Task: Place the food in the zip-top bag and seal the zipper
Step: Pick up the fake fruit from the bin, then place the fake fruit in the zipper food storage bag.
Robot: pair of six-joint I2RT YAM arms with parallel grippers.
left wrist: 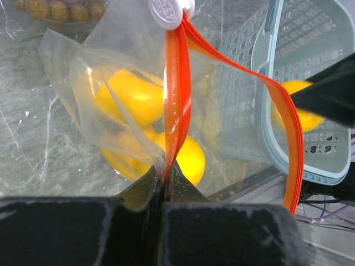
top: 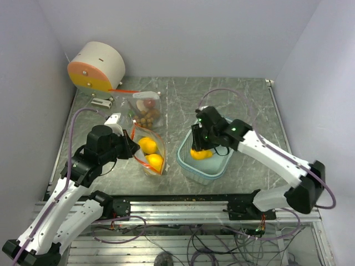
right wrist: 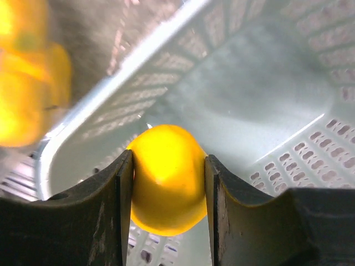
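Observation:
A clear zip-top bag point(top: 150, 152) with an orange zipper lies on the table, mouth open, with two yellow-orange fruits point(top: 147, 145) inside; the bag also shows in the left wrist view point(left wrist: 133, 100). My left gripper point(top: 132, 145) is shut on the bag's orange zipper strip point(left wrist: 176, 83) and holds that edge up. My right gripper point(top: 201, 149) is shut on a yellow-orange fruit point(right wrist: 165, 177) and holds it well above the floor of the pale teal basket point(top: 219, 166). A second clear bag point(top: 146, 111) behind holds the bunch of small brown fruits point(top: 148, 116) and the small reddish fruit point(top: 148, 103).
A round white and orange device point(top: 97, 66) stands at the back left. A small white object point(top: 102, 102) lies near it. The basket's wall point(right wrist: 111, 83) rises close around my right fingers. The table's metal front rail point(top: 183, 197) runs near the arm bases.

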